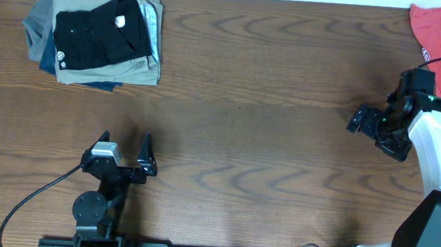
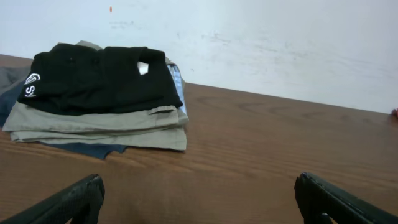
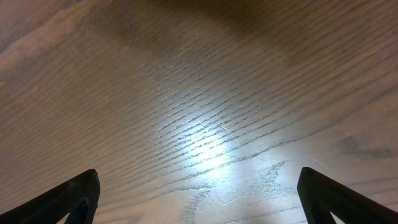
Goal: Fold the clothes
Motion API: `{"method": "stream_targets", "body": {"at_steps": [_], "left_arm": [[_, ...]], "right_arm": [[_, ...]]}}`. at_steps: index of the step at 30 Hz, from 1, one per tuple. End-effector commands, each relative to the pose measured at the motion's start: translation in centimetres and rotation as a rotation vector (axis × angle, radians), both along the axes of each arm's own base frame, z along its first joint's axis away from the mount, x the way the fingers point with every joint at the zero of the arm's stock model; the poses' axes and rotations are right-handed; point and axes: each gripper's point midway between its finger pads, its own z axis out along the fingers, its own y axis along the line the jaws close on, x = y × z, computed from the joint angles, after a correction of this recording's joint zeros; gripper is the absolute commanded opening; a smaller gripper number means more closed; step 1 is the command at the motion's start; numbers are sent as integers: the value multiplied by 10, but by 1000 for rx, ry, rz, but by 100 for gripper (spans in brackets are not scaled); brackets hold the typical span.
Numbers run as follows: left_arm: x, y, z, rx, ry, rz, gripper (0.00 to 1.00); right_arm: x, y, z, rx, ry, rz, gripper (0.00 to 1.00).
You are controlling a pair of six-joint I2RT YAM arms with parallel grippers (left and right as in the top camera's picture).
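The black garment point(image 1: 98, 33) lay folded on top of the trouser stack point(image 1: 148, 70). My left gripper point(image 1: 126, 140), spread wide and empty, faced this stack from well apart; my right gripper point(image 1: 370, 125), also spread, was farther from it.

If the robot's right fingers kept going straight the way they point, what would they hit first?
Most likely the bare wooden table: the right gripper has its open fingers tilted down toward it, with nothing between. How close is unclear.
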Motion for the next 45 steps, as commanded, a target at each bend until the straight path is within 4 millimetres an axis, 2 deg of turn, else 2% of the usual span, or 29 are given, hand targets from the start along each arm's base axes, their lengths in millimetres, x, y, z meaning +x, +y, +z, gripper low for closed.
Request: {"method": "stream_targets", "body": {"at_steps": [1,19,24,29,45], "left_arm": [[-1,-1,-14,6,48,-6,98],[-1,-1,-14,6,48,-7,98],[-1,-1,-14,6,48,-7,98],[-1,-1,-14,6,48,-6,98],[-1,-1,-14,6,48,-6,98]], "right_arm": [[4,-2,8,-7,-26,6,99],[3,-2,7,-7,-24,6,99],[4,-3,16,-13,-54,6,99],[5,-3,35,-27,-113,6,99],[-6,0,118,-87,-387,6,99]]}}
